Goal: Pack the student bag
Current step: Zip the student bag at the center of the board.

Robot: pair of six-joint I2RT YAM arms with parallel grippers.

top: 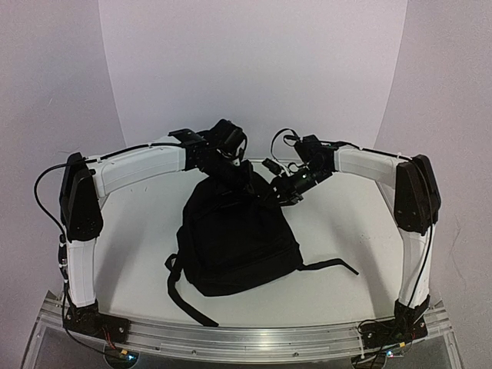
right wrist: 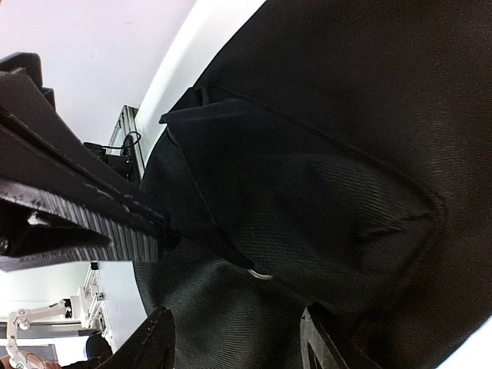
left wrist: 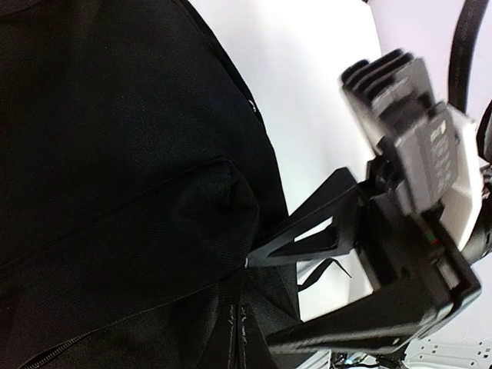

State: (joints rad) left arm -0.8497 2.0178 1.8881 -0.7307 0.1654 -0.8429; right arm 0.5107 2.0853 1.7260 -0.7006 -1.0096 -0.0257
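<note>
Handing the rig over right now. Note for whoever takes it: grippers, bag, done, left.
Grippers: left gripper is shut, pinching a fold of fabric at the far end of the student bag. The right gripper is open, with its fingers either side of bag fabric beside that pinch and nothing gripped.
Bag: lies mid-table, straps trailing at the near end.
Done: left hold on the bag. Cannot tell whether it is unzipped.
Left: open and pack it. No items to pack are in view.

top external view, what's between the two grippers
The top of the large black soft fabric backpack, pinched by the left gripper, shown in top and right wrist views.
</note>
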